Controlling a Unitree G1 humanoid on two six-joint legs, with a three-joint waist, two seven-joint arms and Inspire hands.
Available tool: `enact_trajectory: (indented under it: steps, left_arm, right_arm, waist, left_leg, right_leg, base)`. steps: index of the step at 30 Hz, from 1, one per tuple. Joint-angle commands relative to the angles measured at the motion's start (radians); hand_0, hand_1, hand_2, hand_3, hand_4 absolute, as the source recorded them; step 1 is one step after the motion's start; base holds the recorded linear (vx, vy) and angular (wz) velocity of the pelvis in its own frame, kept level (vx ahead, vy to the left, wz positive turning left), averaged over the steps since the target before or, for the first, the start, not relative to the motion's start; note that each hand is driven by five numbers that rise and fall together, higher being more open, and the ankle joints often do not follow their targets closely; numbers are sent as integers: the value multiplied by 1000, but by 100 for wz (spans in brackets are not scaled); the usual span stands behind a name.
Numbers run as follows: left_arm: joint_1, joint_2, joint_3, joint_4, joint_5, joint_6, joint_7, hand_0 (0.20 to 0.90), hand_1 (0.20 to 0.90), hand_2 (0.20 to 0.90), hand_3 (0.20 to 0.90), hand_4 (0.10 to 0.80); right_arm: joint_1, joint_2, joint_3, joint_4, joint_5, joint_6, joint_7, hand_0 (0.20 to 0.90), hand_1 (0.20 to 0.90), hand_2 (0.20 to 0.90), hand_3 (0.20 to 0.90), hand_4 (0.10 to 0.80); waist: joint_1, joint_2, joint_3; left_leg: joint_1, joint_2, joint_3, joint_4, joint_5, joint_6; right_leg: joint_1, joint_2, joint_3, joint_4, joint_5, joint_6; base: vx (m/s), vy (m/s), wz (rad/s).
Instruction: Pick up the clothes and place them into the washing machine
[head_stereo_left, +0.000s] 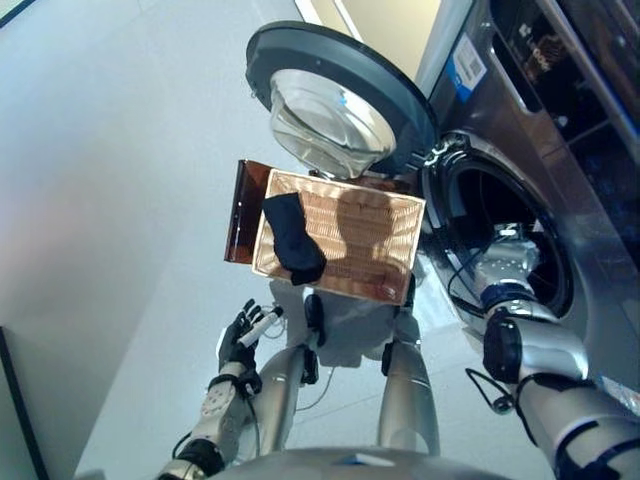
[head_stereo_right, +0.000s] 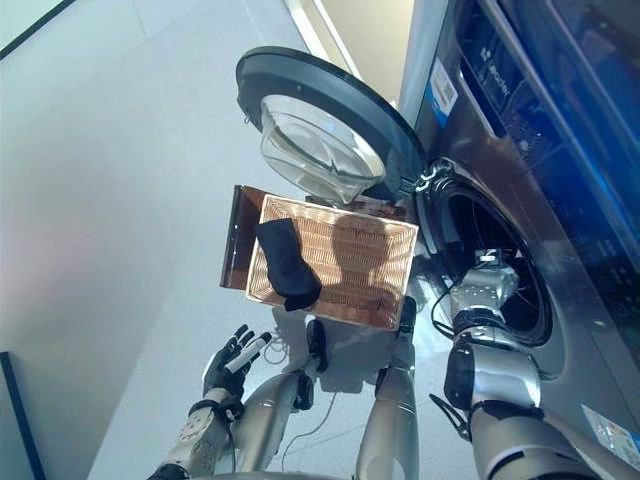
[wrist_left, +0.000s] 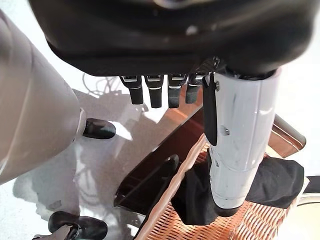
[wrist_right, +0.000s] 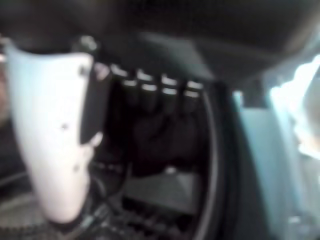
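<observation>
Brown stand bears a wicker basket (head_stereo_left: 370, 240) holding dark cloth (head_stereo_left: 293, 240)

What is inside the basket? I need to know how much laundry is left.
One dark garment lies at the left end of the wicker basket; the rest shows bare weave. Anything beneath the garment is covered.

Open floor (head_stereo_left: 120, 180) to the left of the wicker basket (head_stereo_left: 370, 250), clear for a pass from that side. Over the basket, free room from above, with only the dark garment (head_stereo_left: 293, 238) lying at its left end. Behind it, blocked by the swung-out washer door (head_stereo_left: 340, 100), hanging close over the far rim. Drum opening (head_stereo_left: 500, 230) unobstructed save for the right hand (head_stereo_left: 510, 262) reaching into it.
</observation>
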Motion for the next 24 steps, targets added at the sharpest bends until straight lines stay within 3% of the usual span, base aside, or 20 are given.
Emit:
enact_trajectory:
  steps: [1,17,24]
  left_arm:
    - [48,32,57,-27,-9,-35,8,900,900,900,900,800]
    - [64,37,96,-62,-10,-49,19,900,900,900,900,800]
    - [78,44,111,-93,19,-61,41,900,900,900,900,800]
  right_arm:
    - [27,-61,43,-70,-65,-35,18,900,900,900,900,800]
    - [209,99,140,-259,-162,-37,26,900,900,900,900,800]
    - [300,100,299,-449,-564,27,-81,900,900,900,900,800]
  waist:
    - [33,40,-42]
    - [14,-3,-32]
    - [5,-20,-25]
  left_leg:
    - [-41,21,-36,-130,99,-83]
    - [-39,24,-37,-113,93,-80]
    - [-43,28,-38,-108,99,-76]
  right_leg:
    - [14,74,-45,66,-111,-55]
    - [26,77,-46,65,-110,-54]
    - [23,76,-48,71,-107,-55]
  base:
    - [0,0,0]
    - [-1,0,0]
    - [0,0,0]
